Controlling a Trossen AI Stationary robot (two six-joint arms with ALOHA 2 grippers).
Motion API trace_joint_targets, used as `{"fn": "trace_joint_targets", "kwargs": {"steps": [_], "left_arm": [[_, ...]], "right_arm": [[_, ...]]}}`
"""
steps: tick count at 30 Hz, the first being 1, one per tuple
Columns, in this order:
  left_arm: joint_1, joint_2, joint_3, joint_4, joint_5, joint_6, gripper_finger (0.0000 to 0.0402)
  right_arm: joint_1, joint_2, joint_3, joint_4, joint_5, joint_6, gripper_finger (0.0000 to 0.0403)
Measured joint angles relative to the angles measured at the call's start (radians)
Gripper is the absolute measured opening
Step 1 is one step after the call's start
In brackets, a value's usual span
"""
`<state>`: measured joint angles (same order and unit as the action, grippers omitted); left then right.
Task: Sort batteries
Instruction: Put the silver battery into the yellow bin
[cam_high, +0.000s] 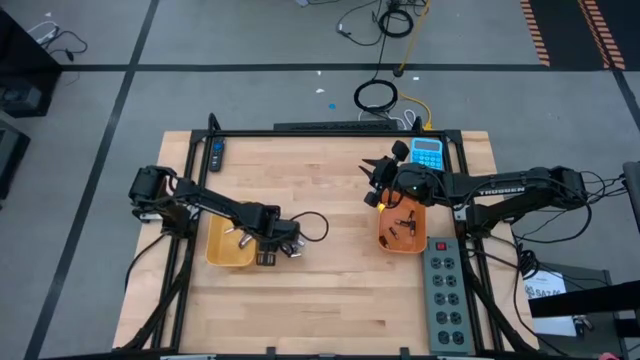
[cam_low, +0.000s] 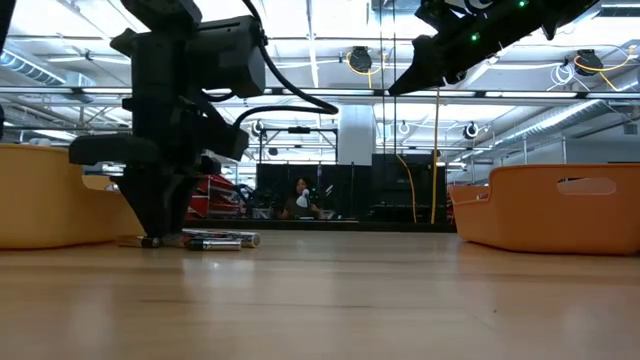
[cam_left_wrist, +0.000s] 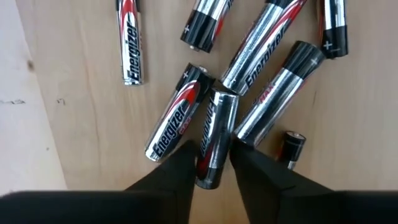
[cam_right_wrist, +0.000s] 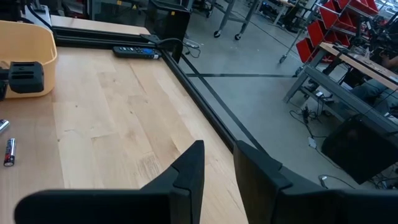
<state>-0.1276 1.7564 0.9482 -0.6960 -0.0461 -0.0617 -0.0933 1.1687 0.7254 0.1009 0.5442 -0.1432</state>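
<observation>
Several silver-and-black batteries (cam_left_wrist: 261, 56) lie in a loose heap on the wooden table, just right of the yellow tray (cam_high: 228, 245). My left gripper (cam_left_wrist: 213, 149) is down among them, right at the tabletop (cam_low: 150, 215), and is closing on one battery (cam_left_wrist: 214, 124). A thinner battery (cam_left_wrist: 129, 43) lies apart from the heap. My right gripper (cam_high: 372, 183) hovers high above the far end of the orange tray (cam_high: 400, 232), which holds a few dark batteries. Its fingers (cam_right_wrist: 193, 162) stand a little apart and hold nothing. My left gripper has one silver-and-black battery between its two fingers, near one end (cam_left_wrist: 208, 171). The fingers come from above, pointing down, one on each long side. The battery's other end (cam_left_wrist: 221, 99) lies against its neighbours. Whether it is clear of the table I cannot tell.
A blue calculator (cam_high: 428, 152) and a power strip (cam_high: 447, 295) sit by the orange tray on the right. A remote (cam_high: 217, 153) lies at the far left corner. A black frame rail (cam_high: 330, 130) runs along the far edge. Bare wood lies between the trays.
</observation>
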Motion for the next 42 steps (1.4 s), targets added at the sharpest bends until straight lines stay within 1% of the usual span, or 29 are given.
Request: {"fn": "trace_joint_targets", "kwargs": {"steps": [4, 5, 15, 22, 26, 29, 32, 37, 42], "left_arm": [[0.002, 0.001, 0.000, 0.002, -0.001, 0.000, 0.0052], [0.002, 0.001, 0.000, 0.002, -0.003, 0.000, 0.0046], [0.001, -0.006, 0.000, 0.000, -0.007, -0.011, 0.0046], [0.003, -0.033, 0.051, -0.065, -0.025, -0.035, 0.0046], [0.002, -0.036, 0.099, -0.175, -0.017, -0.037, 0.0046], [0.002, -0.038, 0.150, -0.273, 0.032, -0.063, 0.0046], [0.005, -0.038, 0.189, -0.407, 0.097, -0.106, 0.0046], [0.000, -0.039, 0.231, -0.554, 0.134, -0.145, 0.0056], [-0.005, -0.040, 0.254, -0.602, 0.142, -0.170, 0.0051]], "right_arm": [[0.000, 0.000, 0.000, 0.000, 0.000, -0.004, 0.0080], [0.000, 0.000, 0.000, 0.000, 0.000, -0.004, 0.0080], [0.000, 0.000, 0.000, 0.000, 0.000, -0.006, 0.0080], [0.000, 0.000, 0.000, -0.002, 0.000, -0.005, 0.0080], [0.000, 0.000, 0.000, -0.007, 0.000, -0.002, 0.0080], [0.000, 0.000, 0.000, -0.006, 0.000, -0.002, 0.0080], [0.000, 0.000, 0.000, -0.007, 0.000, -0.002, 0.0080], [0.000, 0.000, 0.000, -0.007, 0.000, 0.001, 0.0080], [0.000, 0.000, 0.000, -0.007, 0.000, 0.001, 0.0080]]}}
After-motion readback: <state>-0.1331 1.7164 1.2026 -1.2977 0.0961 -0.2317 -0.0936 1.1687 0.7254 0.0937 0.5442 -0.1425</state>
